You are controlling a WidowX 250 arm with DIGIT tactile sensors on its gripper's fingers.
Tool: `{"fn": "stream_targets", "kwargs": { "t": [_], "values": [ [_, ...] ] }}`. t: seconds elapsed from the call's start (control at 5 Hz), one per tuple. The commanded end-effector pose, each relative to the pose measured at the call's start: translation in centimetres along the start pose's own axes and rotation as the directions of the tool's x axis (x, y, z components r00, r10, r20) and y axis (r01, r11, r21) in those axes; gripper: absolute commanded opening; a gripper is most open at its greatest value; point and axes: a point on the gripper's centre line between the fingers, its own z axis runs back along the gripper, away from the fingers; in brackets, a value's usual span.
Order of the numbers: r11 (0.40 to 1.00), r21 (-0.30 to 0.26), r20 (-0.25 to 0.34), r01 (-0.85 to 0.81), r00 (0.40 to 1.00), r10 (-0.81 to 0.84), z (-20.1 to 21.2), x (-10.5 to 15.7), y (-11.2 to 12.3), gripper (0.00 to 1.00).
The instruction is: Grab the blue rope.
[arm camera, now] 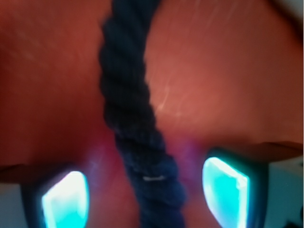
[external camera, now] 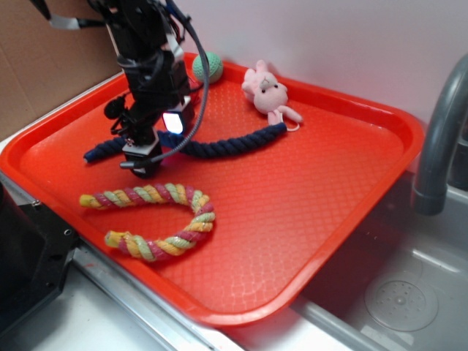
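Note:
The blue rope (external camera: 227,145) is a dark navy twisted cord lying across the back of the red tray (external camera: 322,183), from near the left rim to the pink plush toy. My gripper (external camera: 142,162) stands low over its left part, hiding that stretch. In the wrist view the blue rope (arm camera: 137,128) runs straight up the frame between my two glowing cyan fingertips (arm camera: 225,190). The gripper (arm camera: 145,194) is open, with red tray showing on both sides of the rope. Neither pad touches it.
A pink-yellow-green striped rope (external camera: 164,219) curls in front of the gripper. A pink plush rabbit (external camera: 269,91) and a green ball (external camera: 208,66) sit at the tray's back rim. A grey faucet (external camera: 439,131) and a sink (external camera: 395,292) are to the right.

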Motion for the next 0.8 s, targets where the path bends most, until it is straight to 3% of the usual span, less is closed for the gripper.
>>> {"fn": "stream_targets", "kwargs": {
  "t": [0.0, 0.4, 0.6],
  "values": [
    [0.999, 0.005, -0.013, 0.035, 0.999, -0.035, -1.5, 0.7, 0.9, 0.00],
    [1.000, 0.027, -0.011, -0.004, 1.000, 0.004, 0.1, 0.7, 0.8, 0.00],
    [0.975, 0.039, -0.011, -0.217, 0.976, 0.217, 3.2, 1.2, 0.7, 0.00]
  ]
}}
